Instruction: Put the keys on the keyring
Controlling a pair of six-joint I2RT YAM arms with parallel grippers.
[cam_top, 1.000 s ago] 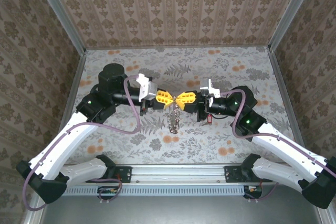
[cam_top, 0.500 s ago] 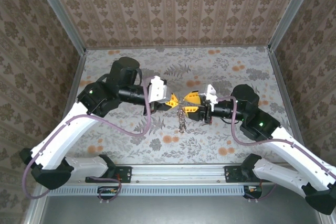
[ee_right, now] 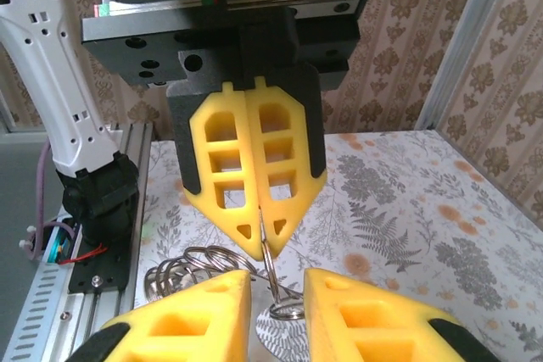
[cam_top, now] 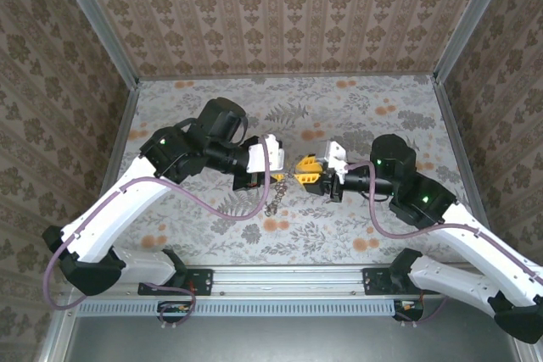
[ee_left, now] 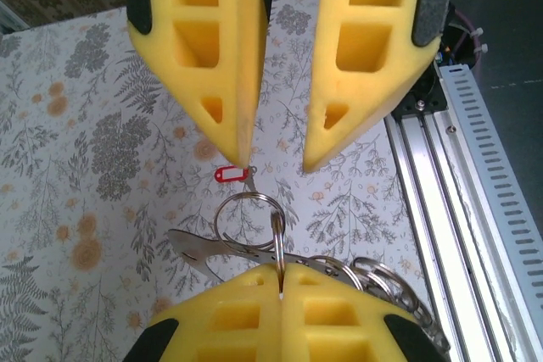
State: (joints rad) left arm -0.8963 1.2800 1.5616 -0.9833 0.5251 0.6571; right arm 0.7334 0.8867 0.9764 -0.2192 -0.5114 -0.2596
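My left gripper point(cam_top: 278, 177) point(ee_left: 280, 270) is shut on one silvery split ring of the keyring point(ee_left: 248, 211), a bunch of linked rings with a flat metal tag. The rest dangles below it over the table point(cam_top: 273, 199). My right gripper point(cam_top: 299, 169) point(ee_right: 277, 311) faces it tip to tip, open. Its yellow fingers point(ee_left: 373, 48) stand either side of the pinched ring point(ee_right: 273, 270) without touching it. One key with a small red head point(ee_left: 226, 174) lies flat on the floral table below both grippers.
The floral tabletop point(cam_top: 382, 116) is walled by patterned panels on three sides. An aluminium rail point(cam_top: 288, 281) with the arm bases runs along the near edge. Purple cables point(cam_top: 225, 209) loop off both arms.
The right gripper has opened and let go of the ring. The left arm has lowered a little, tilting down, and the keyring now hangs from the left gripper alone.
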